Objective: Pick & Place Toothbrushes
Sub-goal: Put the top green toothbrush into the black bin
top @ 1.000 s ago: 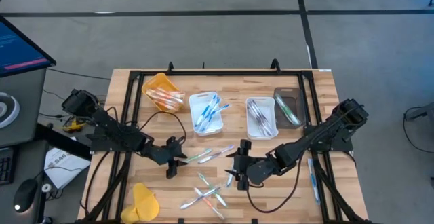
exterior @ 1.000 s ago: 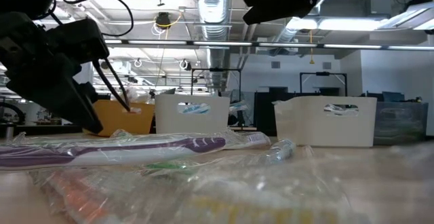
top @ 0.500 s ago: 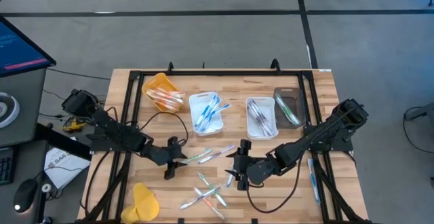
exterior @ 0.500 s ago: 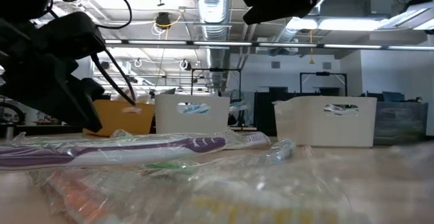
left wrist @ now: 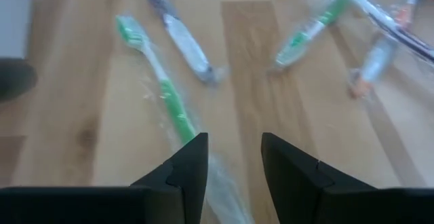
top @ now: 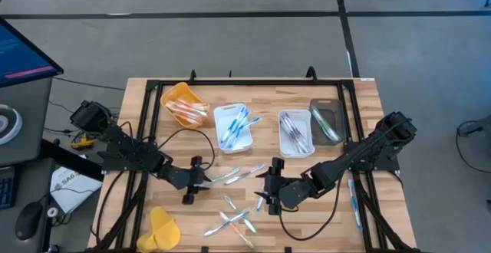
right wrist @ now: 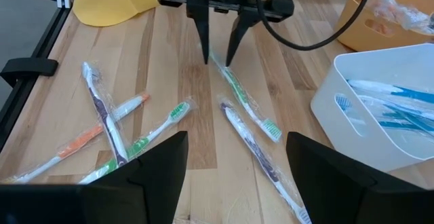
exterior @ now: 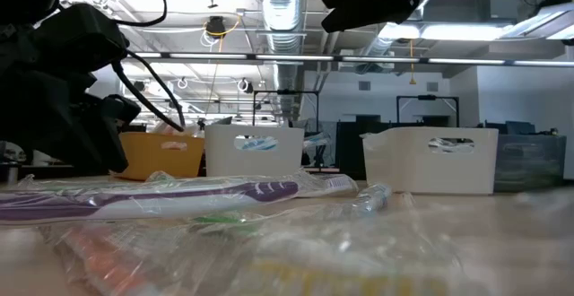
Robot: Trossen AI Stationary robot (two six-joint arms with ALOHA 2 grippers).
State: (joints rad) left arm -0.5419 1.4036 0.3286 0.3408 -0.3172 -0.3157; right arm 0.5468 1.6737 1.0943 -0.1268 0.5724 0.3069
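Two dark fingers [left wrist: 193, 166] on the left gripper [left wrist: 234, 163] parted, not clenched. Straddles the handle end of a wrapped green toothbrush [left wrist: 166, 95] lying flat on the wooden table [top: 360, 100]; cannot tell whether either finger touches the wrapper. Points right, low over the boards, at the left of the table's middle. Just beyond the green toothbrush, a purple-grey wrapped toothbrush [left wrist: 180, 37], nearly parallel and close beside it.

Fingers of the right gripper [right wrist: 236, 149] spread wide, released, grasping nothing. Hovers near the table's middle, facing left toward the left gripper, with the green and purple-grey pair on the boards between the two grippers.

Nearer than both grippers, a loose cluster of wrapped toothbrushes [top: 234, 221] crossing one another: orange, green, purple among them. At the near left corner, a yellow object [top: 163, 226] lying on the table.

Along the far side, four bins in a row from left to right: an orange bin [top: 184, 103] with orange-accented toothbrushes, a white bin [top: 232, 125] with blue ones, a second white bin [top: 295, 133] with grey ones, a dark tray [top: 326, 120] with green ones. At the right edge, beside the right arm, one more blue toothbrush [top: 354, 199] lying alone.
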